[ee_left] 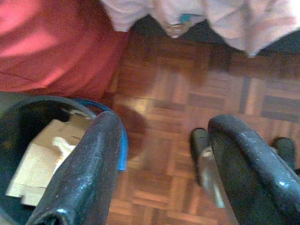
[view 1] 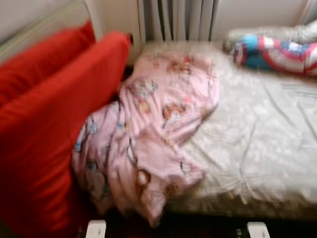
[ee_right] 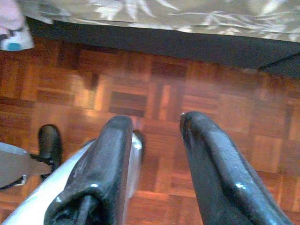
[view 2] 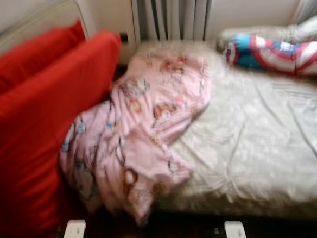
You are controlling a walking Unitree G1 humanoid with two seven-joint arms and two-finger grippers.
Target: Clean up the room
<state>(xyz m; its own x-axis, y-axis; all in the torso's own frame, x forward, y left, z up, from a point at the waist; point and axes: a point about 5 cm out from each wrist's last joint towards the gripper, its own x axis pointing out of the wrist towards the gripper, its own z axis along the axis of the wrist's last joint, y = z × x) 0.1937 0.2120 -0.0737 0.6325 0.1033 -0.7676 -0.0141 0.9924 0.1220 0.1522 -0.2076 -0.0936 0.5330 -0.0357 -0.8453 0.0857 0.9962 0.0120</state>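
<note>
Pink blanket rumpled on bed

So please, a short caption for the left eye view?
Pink blanket bunched on an unmade bed beside red cushions.

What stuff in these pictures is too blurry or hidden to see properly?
- Head views: the cartoon prints on the crumpled pink blanket are smeared by blur.
- Head views: the red, white and blue pillow is cut off by the picture's edge.
- Left wrist view: the dark bin holding cardboard pieces is partly covered by a black finger of the left gripper.
- Right wrist view: under the bed is dark shadow.
</note>
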